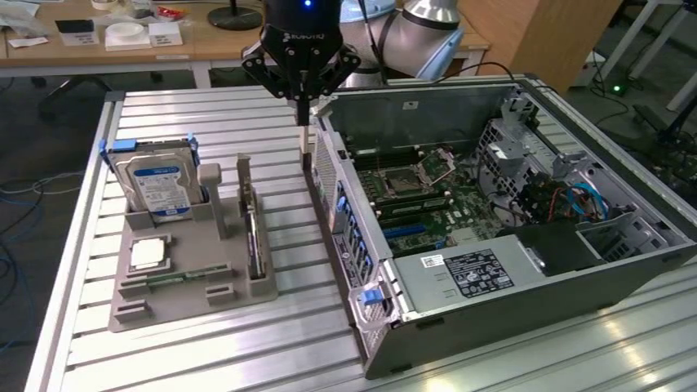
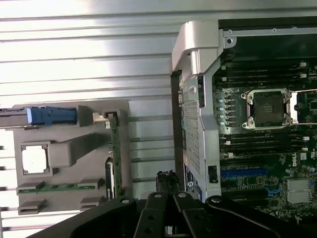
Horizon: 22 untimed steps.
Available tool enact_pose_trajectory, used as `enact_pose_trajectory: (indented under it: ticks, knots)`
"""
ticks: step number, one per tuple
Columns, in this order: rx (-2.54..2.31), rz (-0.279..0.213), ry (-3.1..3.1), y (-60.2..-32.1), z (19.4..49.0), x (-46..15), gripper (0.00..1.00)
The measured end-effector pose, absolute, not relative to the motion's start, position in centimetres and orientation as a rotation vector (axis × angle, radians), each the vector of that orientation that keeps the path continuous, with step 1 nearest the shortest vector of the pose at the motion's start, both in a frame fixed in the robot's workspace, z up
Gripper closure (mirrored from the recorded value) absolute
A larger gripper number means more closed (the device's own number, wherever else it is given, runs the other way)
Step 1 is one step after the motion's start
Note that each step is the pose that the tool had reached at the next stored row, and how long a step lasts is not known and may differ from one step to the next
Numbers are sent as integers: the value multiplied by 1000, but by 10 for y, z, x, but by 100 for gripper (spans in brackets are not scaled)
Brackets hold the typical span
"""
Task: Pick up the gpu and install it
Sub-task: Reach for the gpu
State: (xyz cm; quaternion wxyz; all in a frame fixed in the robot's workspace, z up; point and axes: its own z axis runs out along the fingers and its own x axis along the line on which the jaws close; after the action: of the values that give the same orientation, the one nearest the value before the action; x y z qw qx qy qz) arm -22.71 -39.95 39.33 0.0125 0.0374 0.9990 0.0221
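**Work surface and parts, largest to smallest.** You are looking at a slatted metal table (image 1: pixel 196 114) that carries everything below.

- **Computer case (image 1: pixel 523 314):** it lies on its side at the exterior view's right with its side panel off. The motherboard (image 1: pixel 425 192) is exposed inside, and the power supply (image 1: pixel 463 273) sits at the case's near end.
- **Arm and gripper (image 1: pixel 302 114):** the gripper hangs from the far side, pointing straight down. You will find it over the strip of table between the case and the tray, close to the case's far corner. Its jaws are clenched together and grasp nothing.
- **Grey tray (image 1: pixel 175 306):** it lies on the table at the exterior view's left, just beside the case but apart from it.
- **Hard drive (image 1: pixel 158 184):** it stands upright in the tray's far left pocket, with its blue-and-white label facing you.
- **The gpu (image 1: pixel 254 241):** it stands on its long edge in the slot along the tray's right side, the side nearest the case. Nothing touches it, and the gripper is high above the table, off to its case side.
- **Processor chip (image 1: pixel 149 253):** it lies flat in a square recess nearer to you than the hard drive.
- **Memory stick (image 1: pixel 175 278):** this narrow green strip lies in a groove just on the near side of the chip.
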Motion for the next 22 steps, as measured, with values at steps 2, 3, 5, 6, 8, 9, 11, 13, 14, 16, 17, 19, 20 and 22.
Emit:
enact_pose_trajectory:
  ticks: [2, 3, 5, 6, 8, 9, 11, 13, 14, 16, 17, 19, 20, 22]
  knots:
    - [117, 69, 3114, -400, 393, -230, 89]
    - [117, 69, 3114, -400, 393, -232, 89]
    - [117, 69, 3114, -400, 393, -235, 89]
    - [117, 69, 3114, -400, 393, -236, 89]
    - [117, 69, 3114, -400, 393, -240, 89]
    - [117, 69, 3114, -400, 393, -241, 89]
    - [117, 69, 3114, -400, 393, -244, 89]
    - [117, 69, 3114, -400, 393, -248, 89]
    - [117, 69, 3114, -400, 393, -249, 89]
    - [117, 69, 3114, -400, 393, -253, 89]
    - [117, 69, 3114, -400, 393, -254, 89]
    - [117, 69, 3114, -400, 393, -258, 89]
    - [117, 69, 3114, -400, 393, -260, 89]
    - [117, 69, 3114, -401, 393, -263, 89]
